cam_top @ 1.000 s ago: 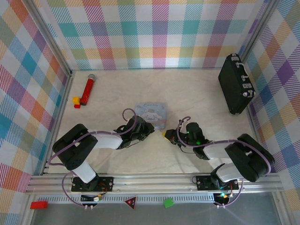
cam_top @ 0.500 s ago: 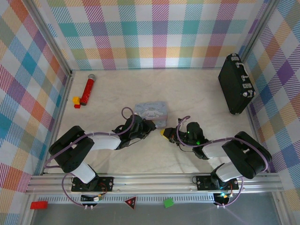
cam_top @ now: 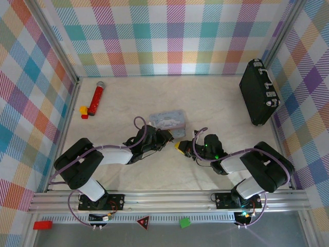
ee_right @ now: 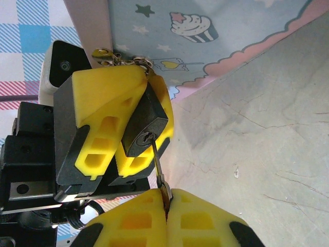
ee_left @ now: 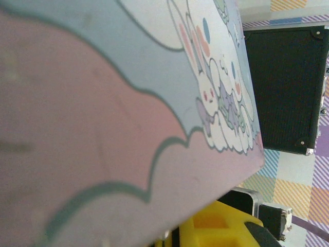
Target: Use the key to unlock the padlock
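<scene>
Nearest the right wrist camera, the right gripper (ee_right: 165,203) has its yellow fingers pressed together on the head of the thin dark-grey metal key (ee_right: 158,167). The blade runs straight out from them to the keyway of the small blackish padlock (ee_right: 145,123). The tip sits at the slot, but I cannot tell how deep it goes.

The left gripper (ee_right: 134,116) clamps the padlock body between its own yellow fingers and holds it clear of the pale stone-look table (ee_right: 267,128), with the keyway facing the key.

The step in hand looks like seating and turning the key:
- Keep the blade in line with the slot.
- Push it fully home before twisting.
- Roll the right wrist about the blade's own axis, so the thin sliver does not bend or slip from the pinch.
- Hold the left grip firm against that twist, with room left for the shackle to spring.

Just behind stands the pale blue cartoon tin (ee_right: 205,46). The padlock hangs on its metal clasp, and its lid is tilted up with it. Well beyond it is the black briefcase (cam_top: 259,92).
</scene>
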`<state>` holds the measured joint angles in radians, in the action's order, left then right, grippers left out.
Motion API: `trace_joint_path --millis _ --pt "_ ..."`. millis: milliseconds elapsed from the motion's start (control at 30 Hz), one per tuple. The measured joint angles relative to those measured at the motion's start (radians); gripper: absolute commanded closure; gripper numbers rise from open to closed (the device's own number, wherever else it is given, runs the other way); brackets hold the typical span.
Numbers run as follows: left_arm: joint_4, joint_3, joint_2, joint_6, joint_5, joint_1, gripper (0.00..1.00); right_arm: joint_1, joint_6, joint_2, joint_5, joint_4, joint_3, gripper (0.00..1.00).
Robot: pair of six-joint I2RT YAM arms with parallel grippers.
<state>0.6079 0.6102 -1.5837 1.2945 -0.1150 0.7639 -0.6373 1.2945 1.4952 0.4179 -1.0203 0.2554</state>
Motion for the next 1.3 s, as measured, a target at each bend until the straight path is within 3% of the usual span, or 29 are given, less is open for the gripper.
trace_joint_path --millis 300,667,1300 --pt "0.023 -0.002 0.002 0.000 0.000 -0.001 0.95 -0.002 0.000 -0.033 -0.012 0.001 -0.003 1.00" --pt "0.026 -0.051 0.039 0.000 -0.008 -0.001 0.95 -0.004 -0.053 -0.213 -0.042 0.115 -0.014 1.00" --pt "-0.034 -0.064 0.168 -0.001 -0.007 -0.001 0.95 -0.095 -0.053 -0.172 -0.087 0.077 -0.014 1.00"
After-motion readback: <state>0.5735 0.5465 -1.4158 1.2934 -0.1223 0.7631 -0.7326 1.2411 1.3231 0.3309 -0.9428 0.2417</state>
